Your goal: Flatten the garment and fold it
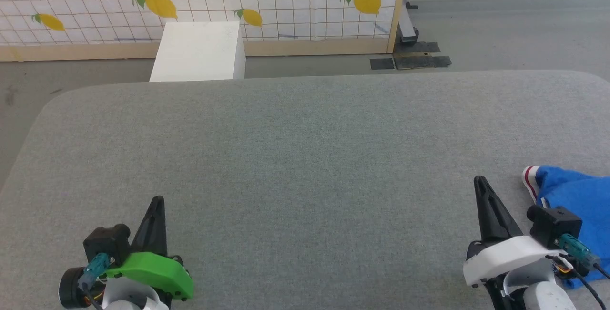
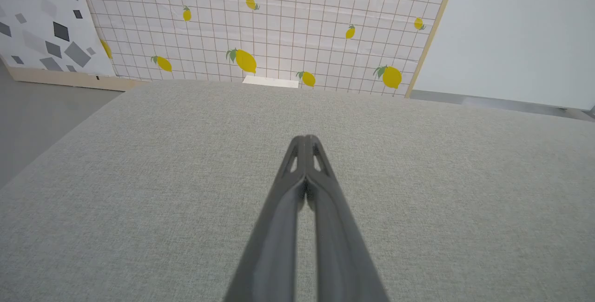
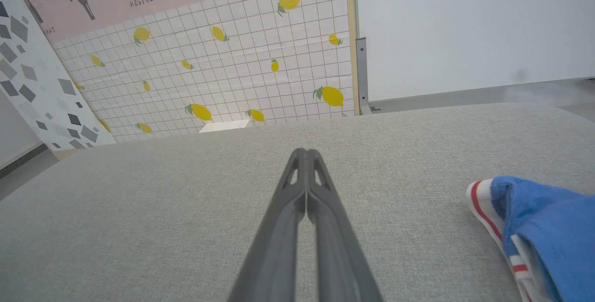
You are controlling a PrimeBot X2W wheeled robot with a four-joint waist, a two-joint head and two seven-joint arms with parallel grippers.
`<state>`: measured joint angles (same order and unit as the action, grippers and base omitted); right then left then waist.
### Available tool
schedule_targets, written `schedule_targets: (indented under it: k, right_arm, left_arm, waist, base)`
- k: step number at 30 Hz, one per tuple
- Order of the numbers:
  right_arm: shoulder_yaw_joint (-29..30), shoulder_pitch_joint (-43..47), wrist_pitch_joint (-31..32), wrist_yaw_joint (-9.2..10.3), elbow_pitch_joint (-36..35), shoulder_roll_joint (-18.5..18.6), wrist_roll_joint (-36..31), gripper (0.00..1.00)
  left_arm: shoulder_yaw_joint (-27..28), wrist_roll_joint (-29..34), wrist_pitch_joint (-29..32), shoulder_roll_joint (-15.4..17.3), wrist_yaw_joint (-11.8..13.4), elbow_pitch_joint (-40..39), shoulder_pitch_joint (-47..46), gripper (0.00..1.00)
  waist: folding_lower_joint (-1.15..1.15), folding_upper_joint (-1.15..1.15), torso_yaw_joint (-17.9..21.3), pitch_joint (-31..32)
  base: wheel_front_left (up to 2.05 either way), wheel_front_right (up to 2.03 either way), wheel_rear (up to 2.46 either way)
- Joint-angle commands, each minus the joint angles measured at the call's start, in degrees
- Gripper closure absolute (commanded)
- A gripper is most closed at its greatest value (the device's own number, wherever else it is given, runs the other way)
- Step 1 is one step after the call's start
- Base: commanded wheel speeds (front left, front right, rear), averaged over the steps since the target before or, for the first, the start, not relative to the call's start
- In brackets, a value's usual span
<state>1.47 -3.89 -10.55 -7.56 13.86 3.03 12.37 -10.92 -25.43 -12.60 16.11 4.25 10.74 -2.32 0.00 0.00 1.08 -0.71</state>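
I judge this a start pose: both arms sit low over the grey pad (image 1: 305, 148), the left gripper (image 1: 157, 201) at 7 o'clock in the head view and the right gripper (image 1: 479, 182) at 4 o'clock. Each has its fingers pressed together on nothing. The shirt (image 1: 579, 195) lies bunched at 4 o'clock, just beside the right gripper but apart from it. It runs off the frame, so I can only guess how it's crumpled. The right arm is nearest, so it should reach first.
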Motion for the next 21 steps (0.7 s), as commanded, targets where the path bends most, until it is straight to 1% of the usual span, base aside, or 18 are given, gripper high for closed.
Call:
schedule_targets:
  k: [1, 21]
  right_arm:
    - [-0.1, 0.6, 0.3, 0.01, -0.6, 0.0, -0.8, 1.00]
    - [-0.4, 1.2, 2.2, 0.02, -3.1, 0.0, -2.9, 1.00]
  left_arm:
    - [0.4, 1.5, 0.4, -0.5, -0.3, -0.3, 0.3, 1.00]
    - [2.4, 6.0, 2.7, -2.9, -1.1, -2.3, 0.7, 1.00]
  waist:
    - [0.00, 0.00, 0.0, 0.0]
    - [0.00, 0.00, -0.2, 0.1]
  base:
    - [0.00, 0.00, 0.00]
    - [0.00, 0.00, 0.00]
